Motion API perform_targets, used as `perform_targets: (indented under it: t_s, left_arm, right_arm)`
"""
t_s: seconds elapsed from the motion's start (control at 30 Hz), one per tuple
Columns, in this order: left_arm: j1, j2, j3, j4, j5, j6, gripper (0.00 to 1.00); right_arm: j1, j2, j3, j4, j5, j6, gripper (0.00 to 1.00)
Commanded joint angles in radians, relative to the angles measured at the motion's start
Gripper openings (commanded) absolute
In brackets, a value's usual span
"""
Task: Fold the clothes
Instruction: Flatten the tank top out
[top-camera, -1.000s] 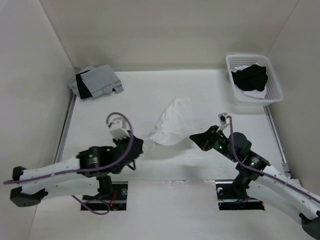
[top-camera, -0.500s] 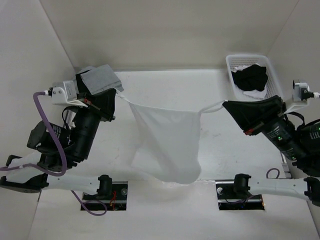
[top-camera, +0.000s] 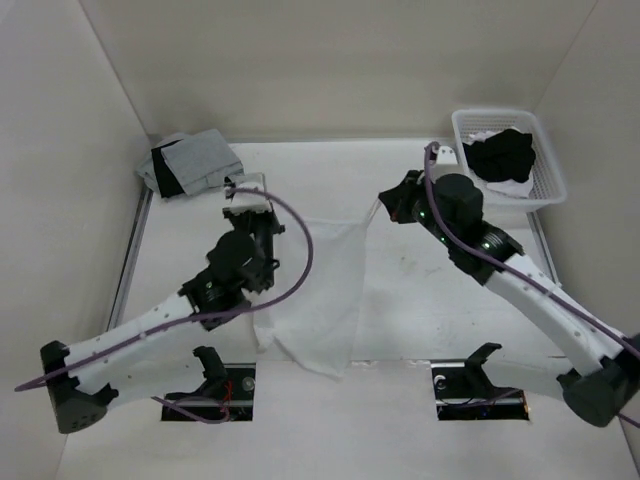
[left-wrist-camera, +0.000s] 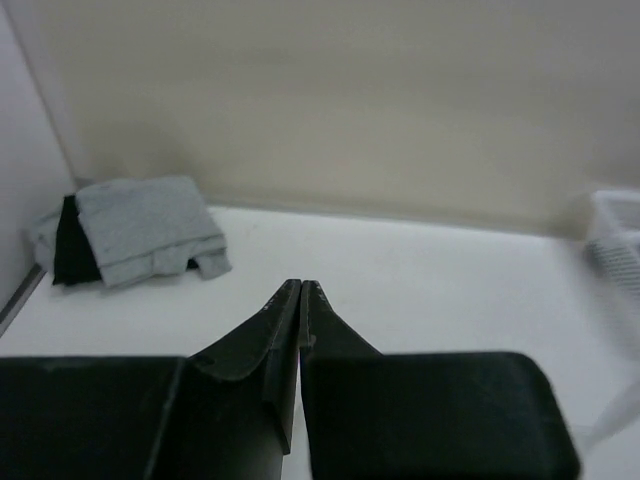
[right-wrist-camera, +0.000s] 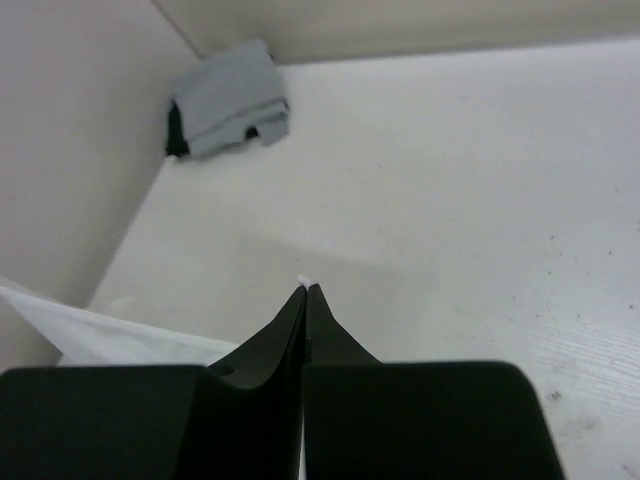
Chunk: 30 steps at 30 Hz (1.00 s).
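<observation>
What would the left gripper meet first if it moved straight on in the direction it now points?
The left gripper would probably pass over the bare table top and meet the back wall first; depth is unclear. The grey folded garment pile lies left of that line.

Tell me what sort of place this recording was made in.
Likely a lab test cell for laundry folding: bare walls box in a white table with a white camisole, a basket of clothes and a folded grey pile.
</observation>
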Motion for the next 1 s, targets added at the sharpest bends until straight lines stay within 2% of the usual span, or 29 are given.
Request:
perform_targets:
  t_s: [0.0, 0.03, 0.1, 0.17, 0.2, 0.3, 0.37, 0.47, 0.53, 0.6, 0.77, 0.9, 0.97]
  left_arm:
    - [0.312, 0.136, -0.007, -0.251, 0.359, -0.417, 0.02]
    - [0.462, 0.218, 0.019, -0.279, 0.514, -0.484, 0.02]
    - [0.656, 0.384, 0.077, -0.240, 0.720, -0.573, 0.02]
    - [0.704, 0.501, 0.144, -0.206, 0.733, -0.590, 0.03]
    - [0.732, 0.635, 0.263, -0.201, 0.745, -0.576, 0.04]
    - [0.776, 0.841, 0.498, -0.274, 0.833, -0.567, 0.04]
    - [0.795, 0.903, 0.581, -0.308, 0.860, -0.587, 0.04]
    - [0.795, 0.931, 0.615, -0.304, 0.867, -0.593, 0.04]
    - [0.789, 0.879, 0.584, -0.295, 0.885, -0.616, 0.03]
    - [0.760, 0.732, 0.504, -0.256, 0.893, -0.627, 0.02]
    - [0.695, 0.399, 0.413, -0.241, 0.839, -0.598, 0.02]
    - [0.617, 0.162, 0.404, -0.279, 0.749, -0.534, 0.02]
    - [0.573, 0.094, 0.408, -0.285, 0.706, -0.498, 0.02]
  right_arm:
    - [-0.110, 0.162, -0.012, 0.212, -0.151, 0.068, 0.00]
    - [-0.152, 0.232, 0.009, 0.238, -0.167, 0.069, 0.00]
    - [-0.231, 0.398, 0.097, 0.260, -0.199, 0.065, 0.00]
    - [-0.281, 0.525, 0.191, 0.257, -0.213, 0.065, 0.00]
    - [-0.314, 0.622, 0.275, 0.245, -0.221, 0.062, 0.00]
    - [-0.367, 0.793, 0.463, 0.168, -0.236, 0.057, 0.00]
    - [-0.379, 0.821, 0.506, 0.162, -0.238, 0.054, 0.00]
    - [-0.385, 0.805, 0.511, 0.179, -0.242, 0.063, 0.00]
    - [-0.381, 0.744, 0.467, 0.186, -0.238, 0.056, 0.00]
    - [-0.368, 0.611, 0.382, 0.200, -0.230, 0.042, 0.00]
    - [-0.249, 0.193, 0.183, 0.195, -0.126, 0.002, 0.00]
    - [-0.122, -0.061, 0.161, 0.093, 0.001, -0.069, 0.00]
    - [-0.063, -0.130, 0.178, 0.054, 0.046, -0.095, 0.00]
